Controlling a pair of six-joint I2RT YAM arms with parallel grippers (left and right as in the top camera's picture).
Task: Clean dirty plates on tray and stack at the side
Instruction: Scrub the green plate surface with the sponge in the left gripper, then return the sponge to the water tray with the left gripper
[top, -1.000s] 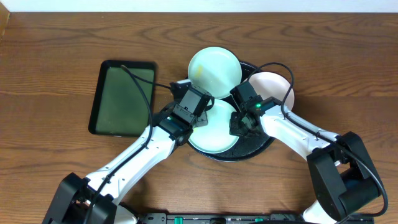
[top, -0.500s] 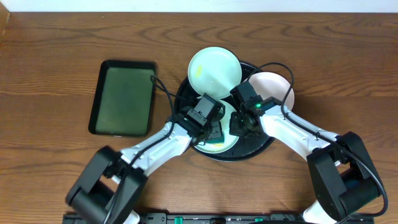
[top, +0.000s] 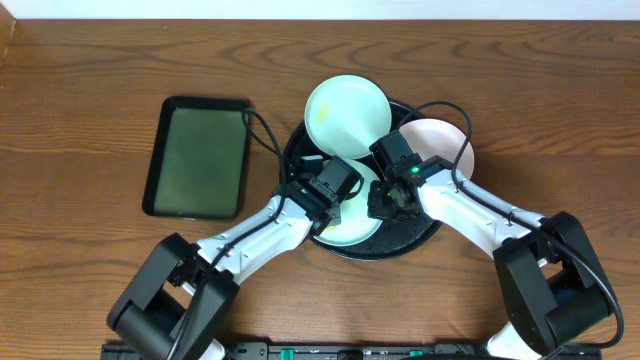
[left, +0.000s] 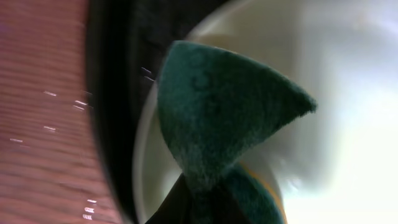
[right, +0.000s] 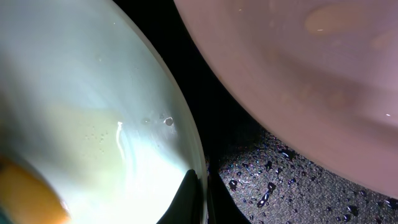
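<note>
The round black tray (top: 432, 222) (right: 298, 186) carries three plates. A mint plate (top: 347, 112) leans over its far rim and a pale pink plate (top: 440, 145) (right: 298, 74) lies at its right. The front mint plate (top: 350, 230) (right: 81, 112) (left: 348, 93) lies under both grippers. My left gripper (top: 338, 200) (left: 205, 208) is shut on a dark green sponge (left: 224, 118) that presses on this plate. My right gripper (top: 383, 200) (right: 200, 199) is shut on the plate's right rim. An orange patch (right: 25, 186) shows on the plate at the lower left of the right wrist view.
A rectangular black tray with a dark green inside (top: 197, 157) lies left of the round tray. Brown wood tabletop (top: 90, 90) (left: 43, 112) surrounds both. Water drops speckle the round tray's floor. Cables loop over the tray from both wrists.
My left gripper has come down onto the plate with the sponge, then shifted slightly. The right gripper and the plates have stayed put.
</note>
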